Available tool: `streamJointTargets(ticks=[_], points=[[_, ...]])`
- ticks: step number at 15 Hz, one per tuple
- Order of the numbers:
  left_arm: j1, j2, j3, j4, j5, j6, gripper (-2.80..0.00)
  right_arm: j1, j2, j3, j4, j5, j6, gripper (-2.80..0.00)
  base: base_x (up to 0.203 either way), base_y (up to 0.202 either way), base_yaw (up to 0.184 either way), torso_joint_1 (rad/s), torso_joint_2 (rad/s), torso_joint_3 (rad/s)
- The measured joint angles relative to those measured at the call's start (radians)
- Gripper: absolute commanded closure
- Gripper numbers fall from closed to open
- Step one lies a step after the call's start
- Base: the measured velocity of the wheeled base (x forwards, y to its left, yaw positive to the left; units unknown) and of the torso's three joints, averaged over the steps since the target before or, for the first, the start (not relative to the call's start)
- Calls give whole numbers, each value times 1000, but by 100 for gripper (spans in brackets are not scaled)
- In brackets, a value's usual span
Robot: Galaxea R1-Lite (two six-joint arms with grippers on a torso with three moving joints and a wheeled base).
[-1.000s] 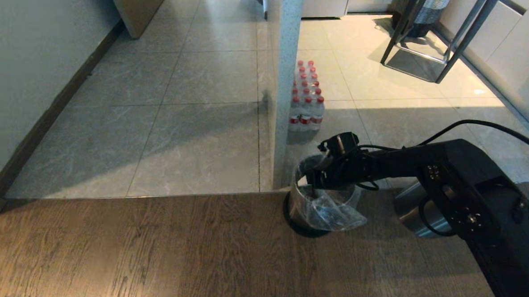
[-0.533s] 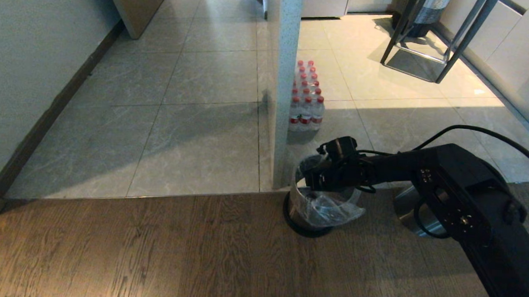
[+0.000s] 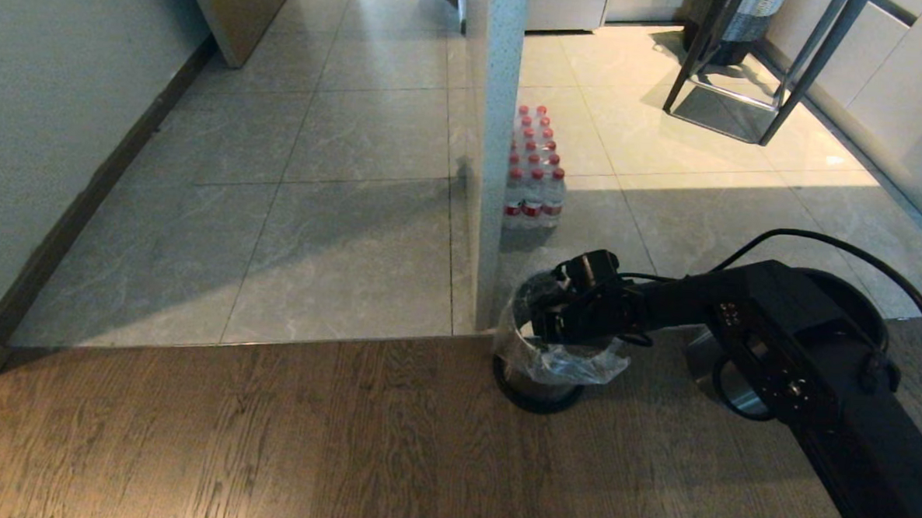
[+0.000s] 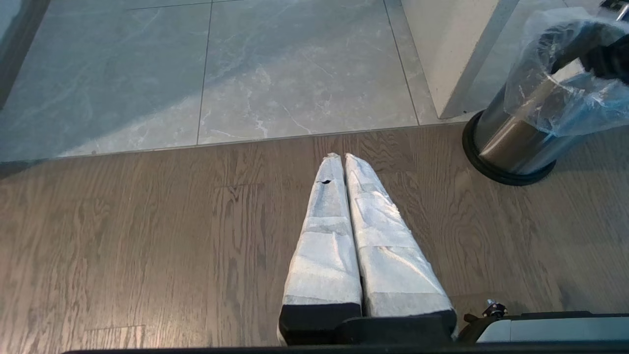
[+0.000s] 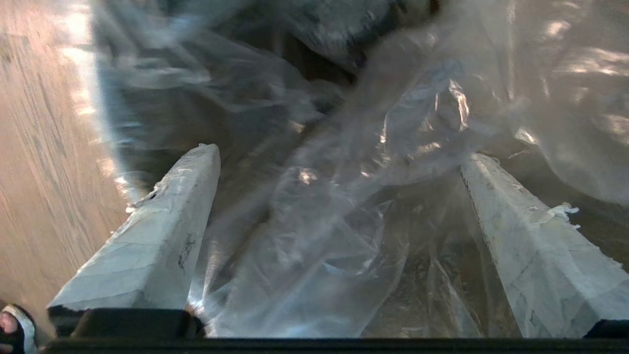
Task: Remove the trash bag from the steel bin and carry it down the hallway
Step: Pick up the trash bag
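The steel bin (image 3: 520, 374) stands on the wood floor at the foot of a pillar, and it also shows in the left wrist view (image 4: 511, 142). The clear trash bag (image 3: 581, 365) lines it and drapes over the rim. My right gripper (image 3: 545, 333) reaches down into the bin's mouth. In the right wrist view it (image 5: 339, 152) is open wide, with crumpled bag film (image 5: 334, 236) lying between the white-wrapped fingers (image 5: 162, 231). My left gripper (image 4: 342, 158) is shut and empty, hovering over the wood floor to the left of the bin. The hallway (image 3: 339, 207) of grey tiles runs ahead on the left.
A shrink-wrapped pack of red-capped bottles (image 3: 535, 176) stands behind the bin, against the speckled pillar (image 3: 491, 136). A second steel bin (image 3: 709, 367) sits under my right arm. Metal frame legs (image 3: 749, 77) stand at the far right. A wall with a dark baseboard (image 3: 82, 203) bounds the left.
My right arm has sunk, pushing the open gripper deeper into the bin. The bag's overhang on the near side has drawn up a little. The left arm has not moved.
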Motion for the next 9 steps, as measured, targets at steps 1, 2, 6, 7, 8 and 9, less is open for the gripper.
streamJointTargets(ticks=[1, 2, 6, 7, 8, 9], points=[[0, 0, 0, 0, 0, 0, 0, 0, 8, 0, -1, 0, -1, -280, 0, 0, 0, 0, 0, 0], [0, 0, 0, 0, 0, 0, 0, -2, 17, 0, -1, 1, -1, -280, 0, 0, 0, 0, 0, 0], [0, 0, 0, 0, 0, 0, 0, -5, 56, -2, -54, 2, -2, -280, 0, 0, 0, 0, 0, 0], [0, 0, 0, 0, 0, 0, 0, -4, 63, -3, -75, 2, -2, -280, 0, 0, 0, 0, 0, 0], [0, 0, 0, 0, 0, 0, 0, -5, 70, -3, -90, 1, 0, -280, 0, 0, 0, 0, 0, 0], [0, 0, 0, 0, 0, 0, 0, -6, 75, -3, -96, 2, 1, -280, 0, 0, 0, 0, 0, 0]])
